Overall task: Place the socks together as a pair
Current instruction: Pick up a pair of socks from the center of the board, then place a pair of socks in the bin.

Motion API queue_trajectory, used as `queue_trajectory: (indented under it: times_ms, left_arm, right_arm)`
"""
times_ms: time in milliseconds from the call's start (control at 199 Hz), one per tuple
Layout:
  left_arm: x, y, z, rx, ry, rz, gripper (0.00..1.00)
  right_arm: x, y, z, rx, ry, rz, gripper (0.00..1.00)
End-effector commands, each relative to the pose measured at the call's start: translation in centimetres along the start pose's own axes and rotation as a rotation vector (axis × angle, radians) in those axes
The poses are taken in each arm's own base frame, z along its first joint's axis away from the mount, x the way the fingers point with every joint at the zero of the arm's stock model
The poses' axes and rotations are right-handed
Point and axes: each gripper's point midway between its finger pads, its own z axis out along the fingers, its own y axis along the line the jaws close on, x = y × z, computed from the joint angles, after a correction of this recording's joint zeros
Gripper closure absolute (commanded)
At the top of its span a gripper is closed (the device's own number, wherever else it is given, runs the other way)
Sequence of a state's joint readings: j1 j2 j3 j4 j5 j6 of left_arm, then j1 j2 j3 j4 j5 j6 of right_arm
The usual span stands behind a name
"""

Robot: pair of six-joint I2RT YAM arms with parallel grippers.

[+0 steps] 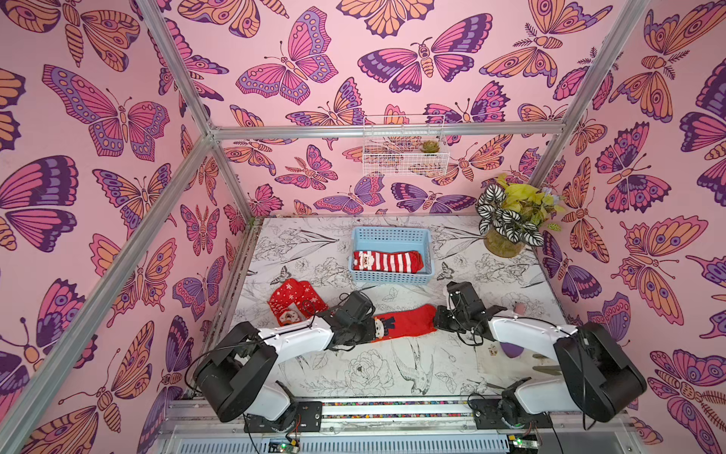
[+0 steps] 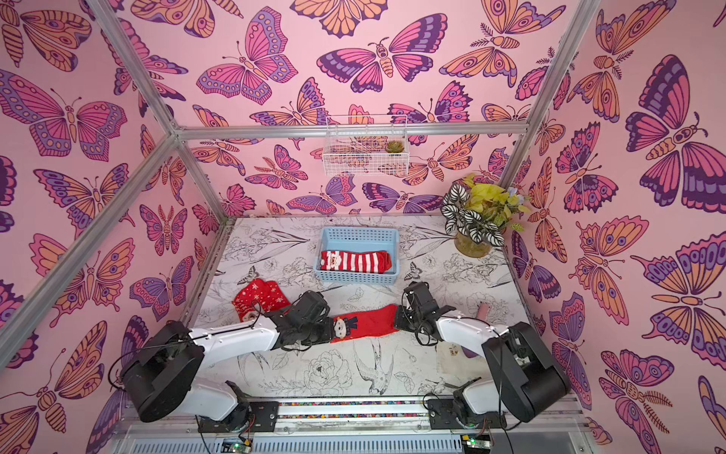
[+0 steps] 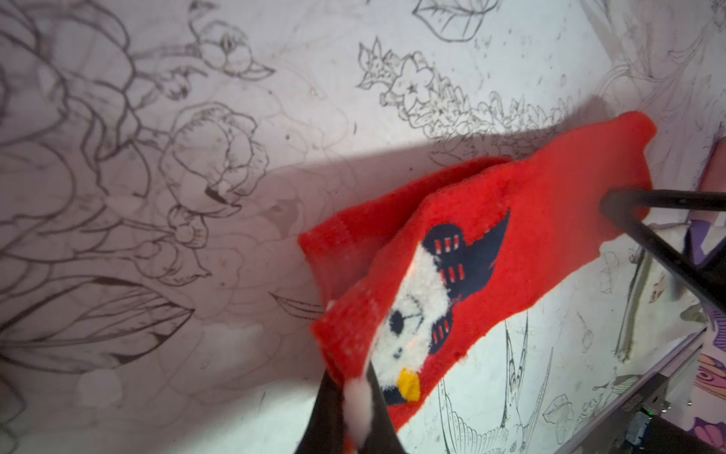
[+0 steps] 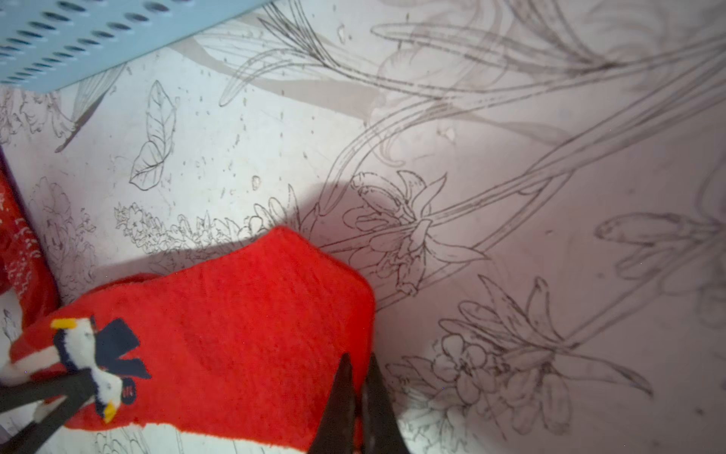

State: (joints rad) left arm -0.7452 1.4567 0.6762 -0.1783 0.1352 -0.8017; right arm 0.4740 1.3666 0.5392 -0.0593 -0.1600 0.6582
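A plain red sock with a penguin-face cuff (image 1: pixel 406 322) (image 2: pixel 367 322) stretches across mid-table between my two grippers. My left gripper (image 1: pixel 371 329) (image 3: pixel 355 377) is shut on its white-edged cuff. My right gripper (image 1: pixel 437 321) (image 4: pixel 359 361) is shut on its toe end. In the left wrist view a second red layer (image 3: pixel 345 236) shows beneath the penguin sock (image 3: pixel 510 236). Snowflake-patterned red socks (image 1: pixel 292 302) (image 2: pixel 259 300) lie folded to the left, behind my left arm. A red-white striped sock with a Santa cuff (image 1: pixel 387 261) (image 2: pixel 355 261) lies in the blue basket.
The blue basket (image 1: pixel 393 235) (image 4: pixel 78 35) stands at the back centre. A potted plant (image 1: pixel 505 236) fills the back right corner. A wire basket (image 1: pixel 404 157) hangs on the back wall. Small pink (image 1: pixel 519 307) and purple (image 1: pixel 510 349) items lie by my right arm.
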Motion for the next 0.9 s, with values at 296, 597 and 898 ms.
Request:
queue_trajectory:
  times_ms: [296, 597, 898]
  left_arm:
    - [-3.6, -1.8, -7.5, -0.132, -0.036, 0.279, 1.0]
    - [-12.6, -4.5, -12.9, -0.247, -0.21, 0.502, 1.0]
    - [-22.4, -6.0, -13.8, -0.281, -0.243, 0.564, 1.0]
  right_arm:
    - [-4.9, 6.3, -7.2, -0.239, -0.236, -0.044, 1.0]
    - [-11.5, 10.3, -11.1, -0.261, -0.419, -0.092, 1.0]
    - [-17.9, 13.1, -8.7, -0.184, -0.445, -0.116, 1.0]
